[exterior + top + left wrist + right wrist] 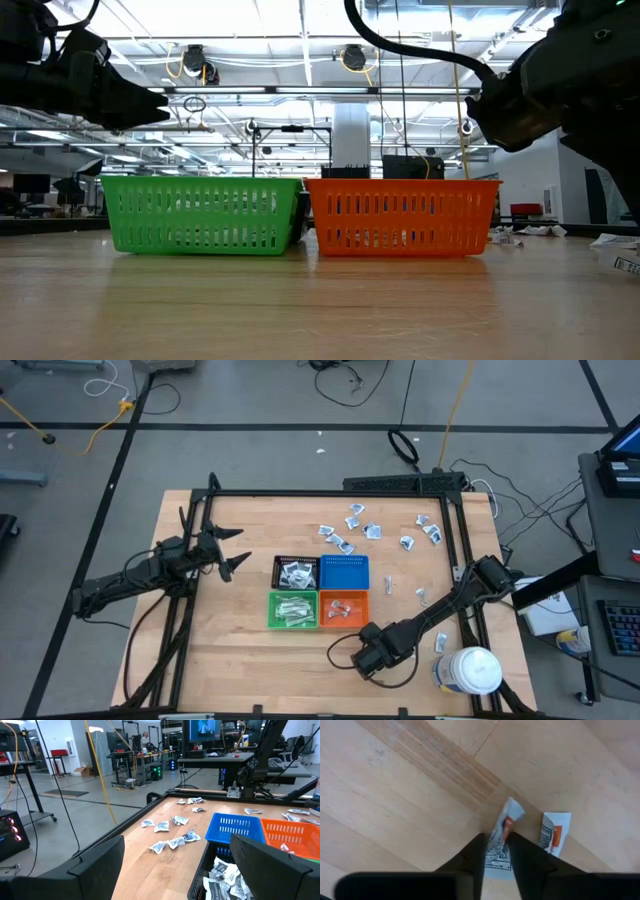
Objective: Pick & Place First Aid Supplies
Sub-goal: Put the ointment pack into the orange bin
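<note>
My right gripper [362, 652] hangs above the table's near side, just short of the orange bin [344, 608], and is closing on a small white packet with an orange mark [507, 817]. A second similar packet [555, 832] shows close beside it. More white packets [352, 525] lie scattered on the far right of the table, and two narrow strips [421, 597] lie right of the bins. Packets fill the black bin [296, 572] and green bin [294, 610]. My left gripper [235, 560] waits open, raised, left of the black bin. My right gripper is closing its two fingers [475, 855] around the packet, coming from above and pointing down. The fingers are on the packet's printed end [496, 857]; its other end [512, 809] sticks out past the fingertips. The gripper's fingers are just above the table.
Four bins stand together mid-table: black and blue [344, 572] far, green and orange near. A large white jar [470, 670] stands at the near right corner. A dark frame rail [455, 550] runs along the right edge. Bare wood lies near the bins' near and left sides.
</note>
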Controlling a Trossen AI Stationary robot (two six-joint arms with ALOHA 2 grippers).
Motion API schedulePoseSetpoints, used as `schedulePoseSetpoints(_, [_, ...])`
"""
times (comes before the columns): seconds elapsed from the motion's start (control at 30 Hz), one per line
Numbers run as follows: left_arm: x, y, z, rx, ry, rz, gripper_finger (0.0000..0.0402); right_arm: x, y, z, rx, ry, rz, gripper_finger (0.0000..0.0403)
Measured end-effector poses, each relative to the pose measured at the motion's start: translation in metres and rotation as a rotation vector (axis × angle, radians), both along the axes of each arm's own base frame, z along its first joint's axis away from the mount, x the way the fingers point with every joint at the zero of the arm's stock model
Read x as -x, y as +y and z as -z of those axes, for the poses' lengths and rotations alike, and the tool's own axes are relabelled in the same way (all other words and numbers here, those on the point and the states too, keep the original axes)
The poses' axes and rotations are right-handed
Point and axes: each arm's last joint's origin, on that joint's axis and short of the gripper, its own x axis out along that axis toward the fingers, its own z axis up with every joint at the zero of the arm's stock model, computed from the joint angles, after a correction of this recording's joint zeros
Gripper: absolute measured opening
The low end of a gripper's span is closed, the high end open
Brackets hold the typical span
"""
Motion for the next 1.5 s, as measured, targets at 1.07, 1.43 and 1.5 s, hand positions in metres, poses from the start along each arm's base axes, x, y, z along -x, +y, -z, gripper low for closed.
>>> schedulePoseSetpoints(1.07, [0.000, 0.000, 0.000, 0.000, 0.000, 0.001, 0.0365, 0.019, -0.035, -0.056, -0.039, -0.060, -0.675, 0.0001])
schedulePoseSetpoints(1.43, [0.000, 0.000, 0.000, 0.000, 0.000, 0.000, 0.0365, 0.028, -0.060, -0.072, -0.024, 0.006, -0.838, 0.0000])
schedulePoseSetpoints(1.5, [0.000, 0.000, 0.000, 0.000, 0.000, 0.000, 0.0365, 0.022, -0.066, -0.077, -0.009, -0.022, -0.850, 0.0000])
